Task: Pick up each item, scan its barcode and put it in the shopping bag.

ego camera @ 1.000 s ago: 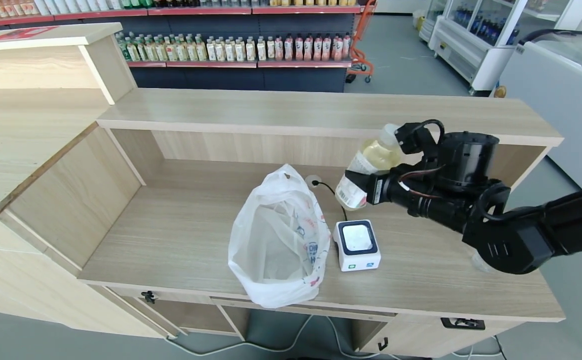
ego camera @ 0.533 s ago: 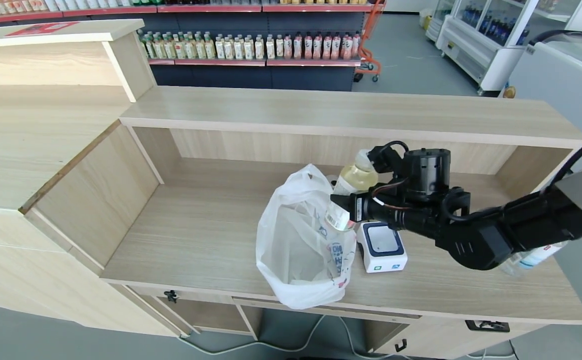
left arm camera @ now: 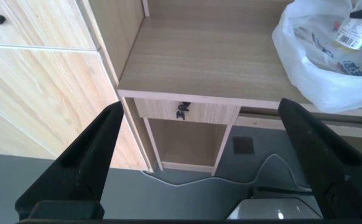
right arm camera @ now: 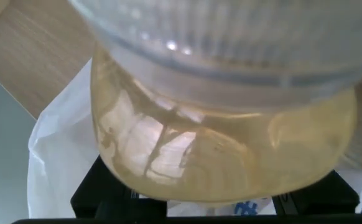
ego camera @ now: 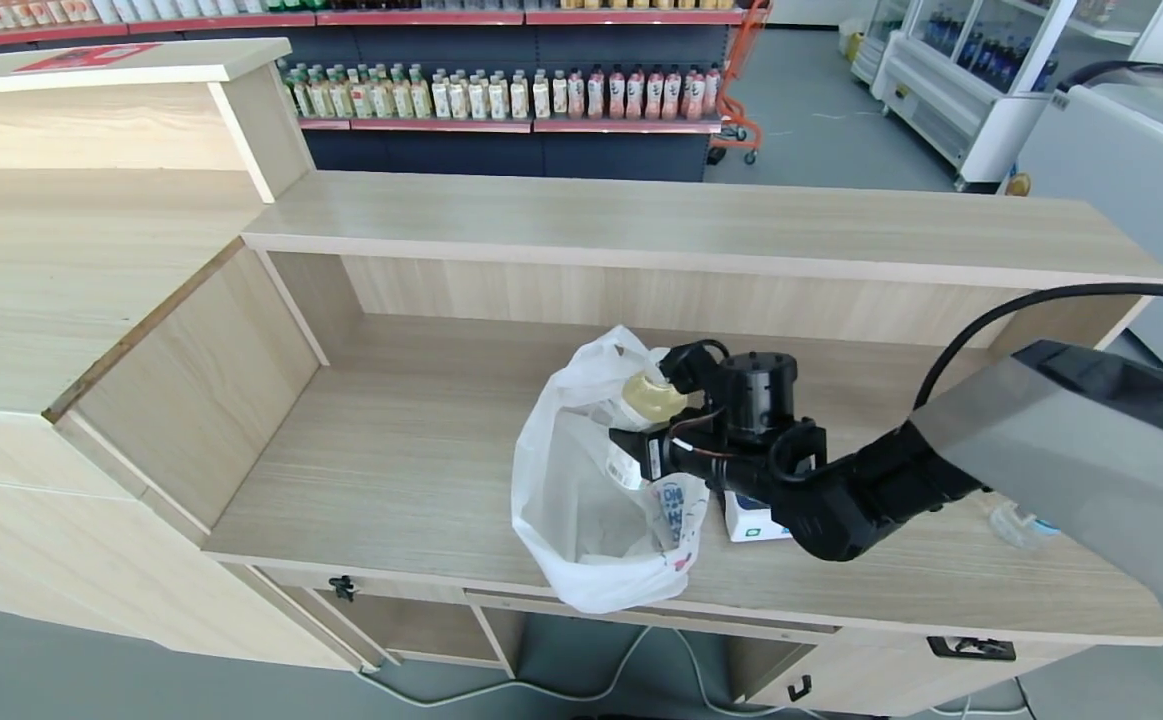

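My right gripper (ego camera: 644, 447) is shut on a clear bottle of yellowish drink (ego camera: 649, 401), holding it tilted in the mouth of the white plastic shopping bag (ego camera: 581, 520). The bottle's white label (ego camera: 625, 466) sits inside the bag's opening. Up close in the right wrist view the bottle (right arm camera: 224, 149) hangs over the bag (right arm camera: 53, 155). The white barcode scanner (ego camera: 747, 517) stands just right of the bag, mostly hidden behind my right arm. My left gripper (left arm camera: 206, 162) hangs open and empty in front of the counter, higher than its top, with the bag (left arm camera: 327, 68) off to one side.
Another clear bottle (ego camera: 1017, 521) lies on the wooden counter (ego camera: 391, 460) at the far right, partly behind my arm. A raised shelf (ego camera: 701, 225) runs along the counter's back. Below the counter's front edge is a drawer latch (left arm camera: 182, 109).
My right arm has carried the bottle left and down, from above the scanner into the bag's mouth. The head camera shifted early on.
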Robot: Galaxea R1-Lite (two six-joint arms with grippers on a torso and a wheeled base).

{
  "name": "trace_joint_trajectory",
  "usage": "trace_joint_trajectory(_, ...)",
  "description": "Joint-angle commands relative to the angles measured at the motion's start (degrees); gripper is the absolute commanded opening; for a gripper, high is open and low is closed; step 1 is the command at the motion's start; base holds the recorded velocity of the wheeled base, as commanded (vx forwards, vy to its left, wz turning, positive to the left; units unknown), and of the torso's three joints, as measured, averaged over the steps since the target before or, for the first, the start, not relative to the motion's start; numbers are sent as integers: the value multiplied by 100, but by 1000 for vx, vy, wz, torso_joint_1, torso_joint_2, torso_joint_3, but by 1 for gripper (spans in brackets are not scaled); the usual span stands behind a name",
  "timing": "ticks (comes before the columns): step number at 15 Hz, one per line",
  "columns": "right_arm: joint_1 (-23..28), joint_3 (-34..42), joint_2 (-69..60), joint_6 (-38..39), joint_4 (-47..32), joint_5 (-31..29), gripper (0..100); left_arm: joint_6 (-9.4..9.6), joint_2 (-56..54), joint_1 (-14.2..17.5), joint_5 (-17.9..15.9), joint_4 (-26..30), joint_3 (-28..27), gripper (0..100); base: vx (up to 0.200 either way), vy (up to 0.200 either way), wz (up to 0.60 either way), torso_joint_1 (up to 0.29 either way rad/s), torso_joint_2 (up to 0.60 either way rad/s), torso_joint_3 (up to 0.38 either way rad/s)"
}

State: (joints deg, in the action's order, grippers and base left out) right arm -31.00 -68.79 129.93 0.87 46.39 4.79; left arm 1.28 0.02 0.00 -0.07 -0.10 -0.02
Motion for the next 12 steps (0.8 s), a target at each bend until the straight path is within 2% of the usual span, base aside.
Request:
trace_joint_trajectory(1, -222, -196, 560, -254, 301, 4, 0, 13, -2, 0, -1, -8, 2, 100, 0, 0, 0, 0, 0, 0)
trace_joint_trajectory(6, -539, -521, 1316, -684, 978, 4, 0, -31, -2, 0, 7, -8, 2, 100, 0, 0, 0, 0, 0, 0)
trace_joint_trajectory(12, -591, -635, 1738, -1045, 1452, 4, 0, -58, 6, 0, 7, 1, 2, 100, 0, 0, 0, 0, 0, 0)
